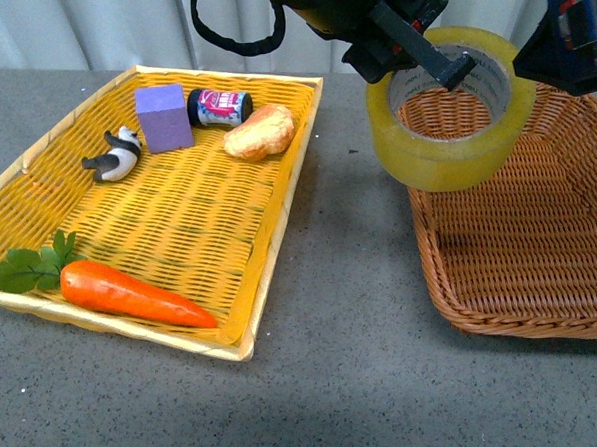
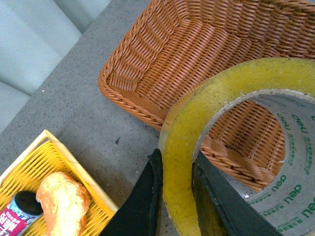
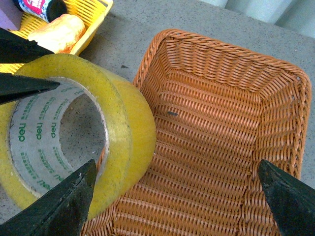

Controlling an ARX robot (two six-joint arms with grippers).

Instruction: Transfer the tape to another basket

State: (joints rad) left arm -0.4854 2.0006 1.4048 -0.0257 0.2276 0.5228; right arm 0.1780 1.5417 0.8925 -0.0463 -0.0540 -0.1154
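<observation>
The tape [image 1: 453,145], a wide yellowish roll with a pale printed core, hangs in the air over the near-left rim of the brown wicker basket [image 1: 541,261]. My left gripper [image 1: 440,66] is shut on the roll's wall, one finger inside the core and one outside. In the left wrist view the tape [image 2: 187,147] sits pinched between the black fingers [image 2: 147,196], above the basket's corner [image 2: 142,73]. My right gripper [image 3: 179,199] is open over the basket [image 3: 216,142], with the tape [image 3: 113,132] beside one fingertip. Nothing lies in the basket.
A bright yellow woven tray [image 1: 179,230] lies to the left, holding a carrot [image 1: 127,291], a panda figure [image 1: 117,153], a purple block [image 1: 163,116], a small can [image 1: 220,106] and a bread piece [image 1: 261,131]. Grey tabletop [image 1: 353,311] runs between tray and basket.
</observation>
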